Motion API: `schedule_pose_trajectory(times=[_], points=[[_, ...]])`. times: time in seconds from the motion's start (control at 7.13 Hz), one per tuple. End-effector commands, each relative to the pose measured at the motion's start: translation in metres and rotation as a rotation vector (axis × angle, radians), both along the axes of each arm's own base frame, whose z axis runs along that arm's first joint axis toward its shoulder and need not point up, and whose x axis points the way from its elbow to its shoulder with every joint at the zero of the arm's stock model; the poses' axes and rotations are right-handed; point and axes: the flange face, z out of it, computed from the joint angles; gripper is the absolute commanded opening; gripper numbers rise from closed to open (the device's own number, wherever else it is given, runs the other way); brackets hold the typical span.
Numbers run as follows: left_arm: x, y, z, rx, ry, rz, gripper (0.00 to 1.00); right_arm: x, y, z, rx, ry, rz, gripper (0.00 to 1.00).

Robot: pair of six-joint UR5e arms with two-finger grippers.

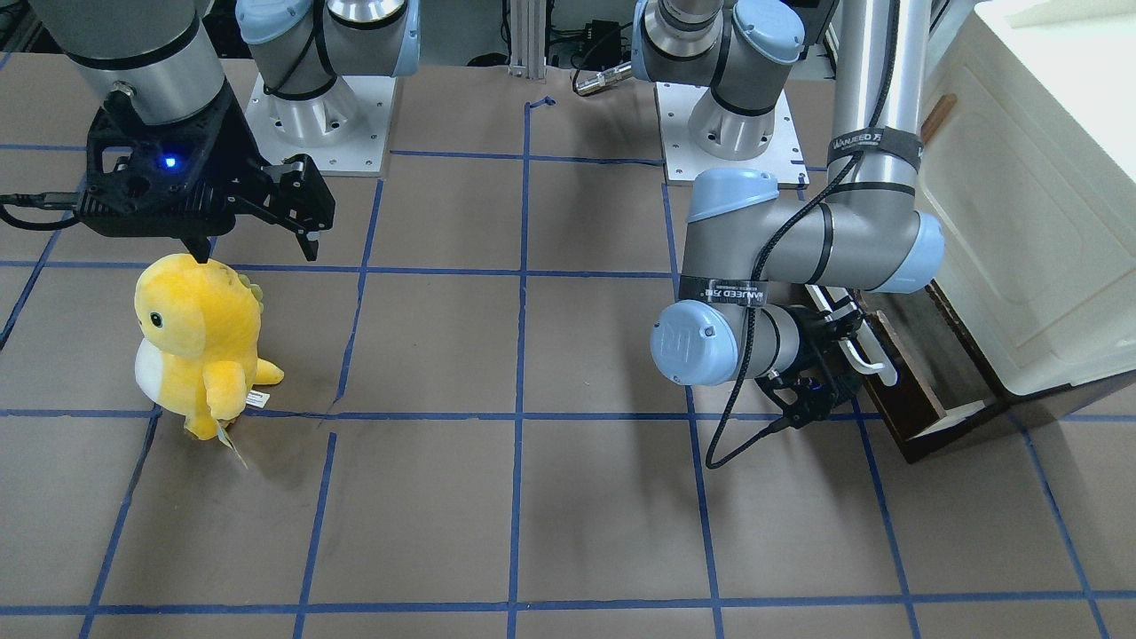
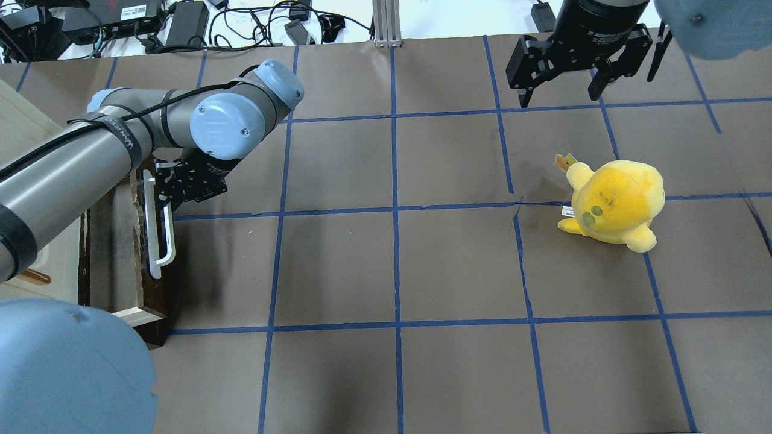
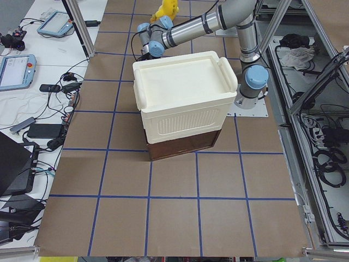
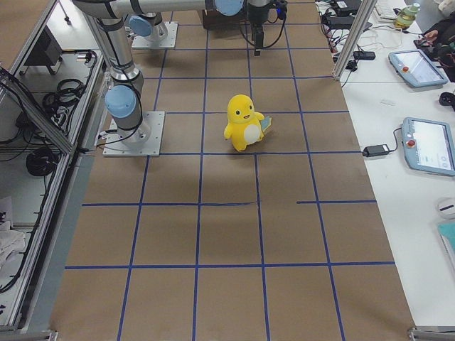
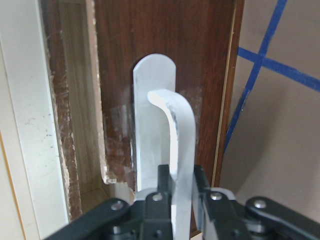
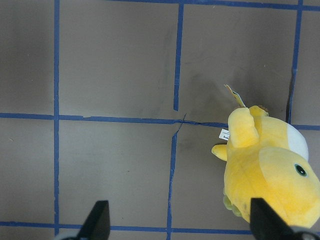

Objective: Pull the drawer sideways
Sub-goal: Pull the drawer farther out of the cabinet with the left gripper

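Observation:
The dark brown drawer [image 1: 923,399] sits at the foot of the white cabinet [image 1: 1029,222] and stands partly out of it, also seen in the overhead view [image 2: 117,241] and the exterior left view [image 3: 182,144]. Its long white bar handle [image 2: 158,235] runs along the front. My left gripper [image 5: 178,180] is shut on the handle [image 5: 157,125], near one end of the bar, and also shows in the overhead view [image 2: 181,181]. My right gripper [image 2: 561,90] is open and empty, hanging above the table far from the drawer.
A yellow plush toy [image 2: 612,202] stands upright on the brown table just below my right gripper [image 1: 257,244]; it also shows in the right wrist view [image 6: 270,170]. Blue tape lines grid the table. The cabinet stands on the table's left half [image 3: 182,93].

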Motion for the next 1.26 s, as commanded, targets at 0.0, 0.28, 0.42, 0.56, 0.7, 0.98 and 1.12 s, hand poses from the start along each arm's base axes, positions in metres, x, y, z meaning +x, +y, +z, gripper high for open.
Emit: schedule_pose_trajectory(times=[0.0, 0.28, 0.42, 0.56, 0.7, 0.98, 1.12], points=[[-0.005, -0.001, 0.001, -0.003, 0.0, -0.008, 0.0, 0.0, 0.0, 0.0, 0.0, -0.001, 0.002, 1.0], [-0.008, -0.001, 0.0, -0.001, 0.0, -0.014, 0.0, 0.0, 0.0, 0.0, 0.0, 0.0, 0.0, 1.0], [-0.009, 0.0, 0.0, -0.002, -0.001, -0.015, 0.0, 0.0, 0.0, 0.0, 0.0, 0.0, 0.001, 1.0], [-0.011, -0.003, 0.002, -0.008, 0.001, -0.015, 0.0, 0.0, 0.0, 0.0, 0.0, -0.001, 0.0, 1.0], [-0.012, -0.004, 0.003, -0.01, 0.001, -0.017, 0.0, 0.0, 0.0, 0.0, 0.0, -0.001, 0.0, 1.0], [-0.014, -0.006, 0.003, -0.013, 0.002, -0.02, 0.0, 0.0, 0.0, 0.0, 0.0, 0.0, 0.0, 1.0], [-0.017, -0.009, 0.002, -0.015, 0.007, -0.019, 0.0, 0.0, 0.0, 0.0, 0.0, -0.001, 0.0, 1.0]])
